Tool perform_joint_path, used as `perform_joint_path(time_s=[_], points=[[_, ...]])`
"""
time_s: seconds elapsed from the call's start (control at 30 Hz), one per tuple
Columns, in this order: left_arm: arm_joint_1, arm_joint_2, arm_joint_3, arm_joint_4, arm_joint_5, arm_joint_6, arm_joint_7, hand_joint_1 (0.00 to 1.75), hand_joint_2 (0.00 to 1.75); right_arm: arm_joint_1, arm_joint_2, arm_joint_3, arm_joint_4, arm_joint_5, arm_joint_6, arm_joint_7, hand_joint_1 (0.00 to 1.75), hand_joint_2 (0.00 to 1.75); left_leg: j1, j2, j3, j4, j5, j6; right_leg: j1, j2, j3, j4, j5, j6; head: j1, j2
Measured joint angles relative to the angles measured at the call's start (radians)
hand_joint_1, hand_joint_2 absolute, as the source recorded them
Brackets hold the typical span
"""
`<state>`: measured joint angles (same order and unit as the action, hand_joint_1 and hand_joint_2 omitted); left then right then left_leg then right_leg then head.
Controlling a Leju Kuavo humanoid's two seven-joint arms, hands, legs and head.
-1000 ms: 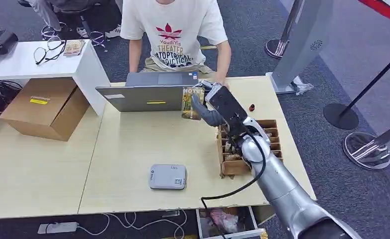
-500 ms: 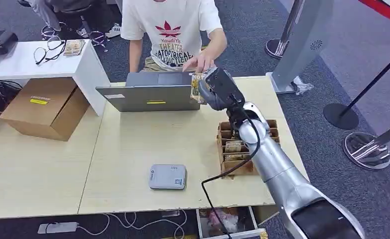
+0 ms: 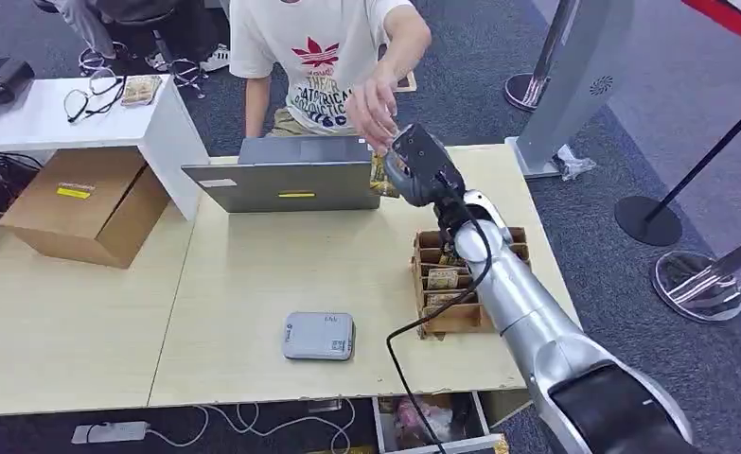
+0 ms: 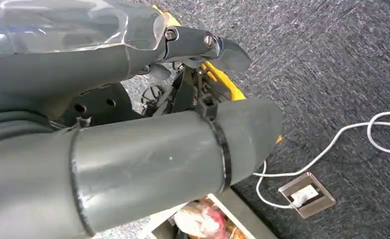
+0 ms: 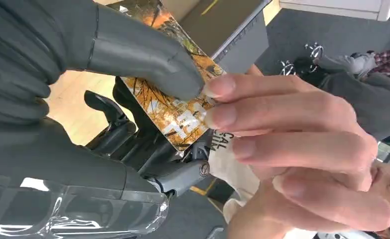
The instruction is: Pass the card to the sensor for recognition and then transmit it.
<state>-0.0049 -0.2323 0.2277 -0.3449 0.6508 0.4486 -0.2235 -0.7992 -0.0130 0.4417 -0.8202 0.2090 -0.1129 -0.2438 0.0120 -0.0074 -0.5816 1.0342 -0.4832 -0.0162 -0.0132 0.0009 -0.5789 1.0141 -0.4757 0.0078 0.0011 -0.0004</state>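
The orange, tree-patterned card (image 5: 175, 112) is sitting pinched in the right hand (image 3: 412, 168) above the desk's (image 3: 281, 265) far edge, a person's hand (image 5: 282, 144) touching it beside the laptop (image 3: 286, 175). The left hand (image 4: 133, 45) is hanging, open and empty.

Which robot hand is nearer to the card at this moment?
The right. The right hand holds the card under its thumb, while the left hand hangs low over the carpet floor, away from the card.
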Motion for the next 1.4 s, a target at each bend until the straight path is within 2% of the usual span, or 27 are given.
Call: perform_joint_path(time_s=[0.13, 0.17, 0.2, 0.23, 0.67, 0.83, 1.0, 1.13, 1.4], points=[[0.000, 0.000, 0.000, 0.000, 0.002, -0.002, -0.006, 0.00, 0.00, -0.003, 0.005, 0.000, 0.012, 0.001, 0.000, 0.000, 1.75, 1.75, 0.000, 0.000, 0.000, 0.000, 0.000, 0.000, 0.000, 0.000, 0.000, 0.000, 0.000, 0.000, 0.000, 0.000], [0.000, 0.001, 0.000, 0.001, 0.004, -0.002, -0.007, 0.00, 0.00, -0.004, 0.006, 0.000, 0.015, 0.001, 0.000, 0.000, 1.62, 1.75, 0.000, 0.000, 0.000, 0.000, 0.000, 0.000, 0.000, 0.000, 0.000, 0.000, 0.000, 0.000, 0.000, 0.000], [0.000, 0.001, 0.000, 0.001, 0.005, -0.002, -0.008, 0.00, 0.00, -0.005, 0.006, 0.000, 0.017, 0.001, 0.001, 0.000, 0.56, 1.75, 0.000, 0.000, 0.000, 0.000, 0.000, 0.000, 0.000, 0.000, 0.000, 0.000, 0.000, 0.000, 0.000, 0.000], [0.000, 0.002, 0.000, 0.001, 0.005, -0.002, -0.010, 0.00, 0.00, -0.005, 0.006, 0.000, 0.019, 0.000, 0.001, 0.000, 0.02, 1.75, 0.000, 0.000, 0.000, 0.000, 0.000, 0.000, 0.000, 0.000, 0.000, 0.000, 0.000, 0.000, 0.000, 0.000], [0.011, 0.003, -0.019, 0.000, -0.007, 0.013, -0.022, 0.00, 0.00, -0.006, 0.023, 0.000, 0.024, -0.006, 0.023, 0.006, 0.00, 1.75, 0.000, 0.000, 0.000, 0.000, 0.000, 0.000, 0.000, 0.000, 0.000, 0.000, 0.000, 0.000, 0.000, 0.000], [0.023, 0.003, -0.021, -0.010, -0.008, 0.024, -0.022, 0.00, 0.00, 0.007, 0.023, -0.002, -0.012, -0.006, 0.016, 0.002, 0.00, 1.75, 0.000, 0.000, 0.000, 0.000, 0.000, 0.000, 0.000, 0.000, 0.000, 0.000, 0.000, 0.000, 0.000, 0.000], [0.031, 0.003, -0.023, -0.029, -0.010, 0.035, -0.021, 0.00, 0.00, 0.047, 0.021, -0.003, -0.096, 0.034, -0.031, -0.009, 0.00, 1.75, 0.000, 0.000, 0.000, 0.000, 0.000, 0.000, 0.000, 0.001, -0.001, 0.000, 0.000, 0.000, 0.000, 0.000], [0.041, 0.000, -0.023, -0.048, -0.015, 0.050, -0.021, 0.00, 0.00, 0.102, 0.007, -0.002, -0.197, 0.113, -0.098, -0.020, 0.00, 1.75, 0.000, 0.000, 0.000, 0.000, 0.000, 0.000, 0.000, 0.000, -0.001, 0.000, 0.000, 0.000, 0.000, 0.000], [0.064, -0.013, -0.022, -0.113, -0.066, 0.084, -0.016, 0.00, 0.00, 0.268, -0.065, -0.002, -0.447, 0.310, -0.184, -0.018, 0.00, 1.75, 0.000, 0.000, 0.000, 0.000, 0.000, 0.000, 0.000, 0.000, -0.001, -0.001, 0.000, 0.000, -0.001, 0.000]])
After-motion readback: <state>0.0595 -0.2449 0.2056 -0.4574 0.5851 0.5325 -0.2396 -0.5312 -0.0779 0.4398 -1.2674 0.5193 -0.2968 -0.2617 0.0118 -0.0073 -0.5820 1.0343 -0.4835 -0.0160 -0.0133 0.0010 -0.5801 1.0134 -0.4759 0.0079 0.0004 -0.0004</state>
